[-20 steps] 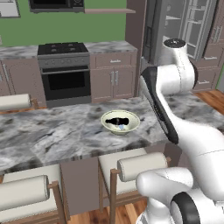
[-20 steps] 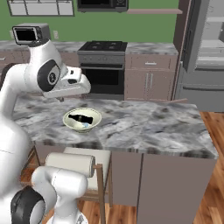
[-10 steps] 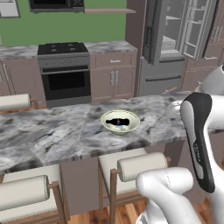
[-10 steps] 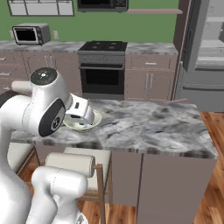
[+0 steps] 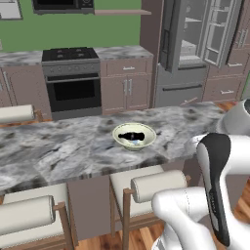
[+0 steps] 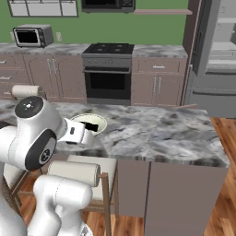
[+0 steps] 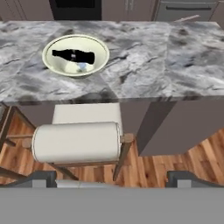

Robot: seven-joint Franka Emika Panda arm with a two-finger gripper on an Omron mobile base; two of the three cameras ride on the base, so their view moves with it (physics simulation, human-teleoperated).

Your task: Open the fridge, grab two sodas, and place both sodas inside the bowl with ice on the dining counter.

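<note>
Gaping claw (image 7: 112,181) holds nothing.

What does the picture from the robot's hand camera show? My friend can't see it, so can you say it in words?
A round cream bowl sits on a grey marbled counter, with a dark soda bottle lying on its side in it above a pale bit of ice. Below the counter stands a cushioned wooden stool on a wood floor.

walls: green (image 5: 58,29) above the worktop
floor: warm wood planks (image 7: 175,164)
stove: black oven (image 5: 73,88) set between brown cabinets (image 5: 128,88)
microwave: dark, mounted above the stove (image 6: 108,4)
toaster oven: silver (image 6: 32,36), on the far worktop
stools: cushioned, wooden frames (image 7: 78,140), tucked under the island
</note>
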